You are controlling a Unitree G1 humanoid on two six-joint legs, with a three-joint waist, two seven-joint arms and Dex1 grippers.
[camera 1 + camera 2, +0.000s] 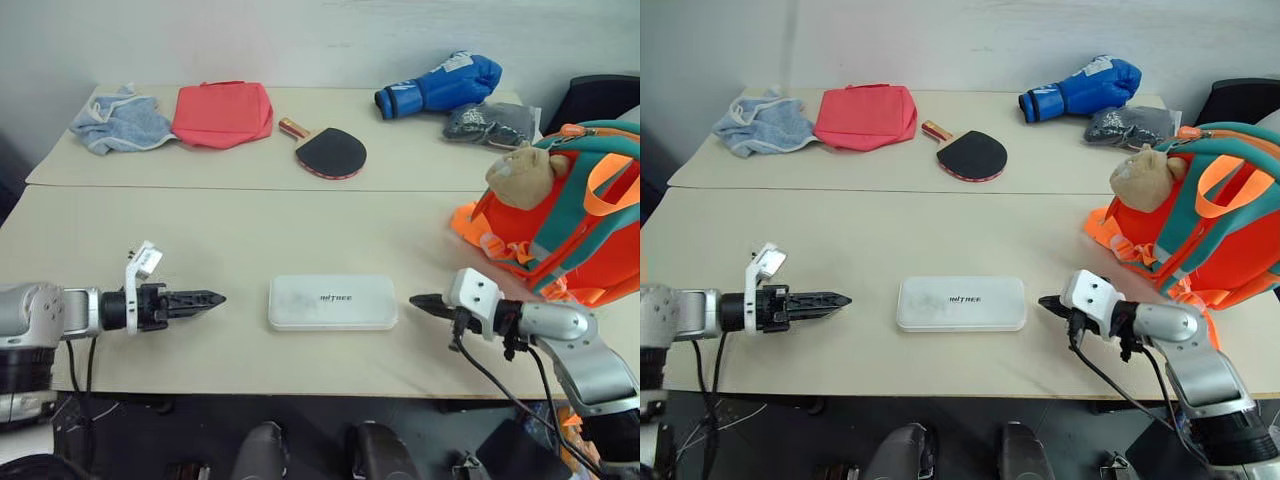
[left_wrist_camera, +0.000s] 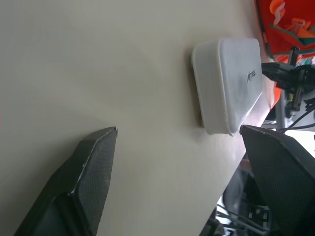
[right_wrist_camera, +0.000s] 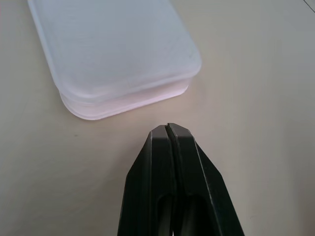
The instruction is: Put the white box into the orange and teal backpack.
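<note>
1. White box [image 1: 332,302] lies flat at lower centre of the head views, on the near tabletop [image 1: 250,240], between the two tools, touching neither.
2. Left tool [image 2: 177,162]: the left wrist view shows its fingers spread wide, released, nothing between them; head views show it edge-on at lower left, so the gap is not readable there.
3. Right tool [image 3: 170,129]: the right wrist view shows its fingers pressed together, clenched on nothing, tip just short of the box's end.
4. Orange and teal backpack [image 1: 575,215] stands at right edge, cut off by the frame; a tan bear charm [image 1: 522,175] sits on it.
5. Box lettering appears to end in "TREE".
6. Far tabletop, upper frame: blue cloth [image 1: 120,120], red pouch [image 1: 222,113], paddle [image 1: 328,150], blue boxing glove [image 1: 440,85], grey bundle [image 1: 490,122]. White wall behind.
</note>
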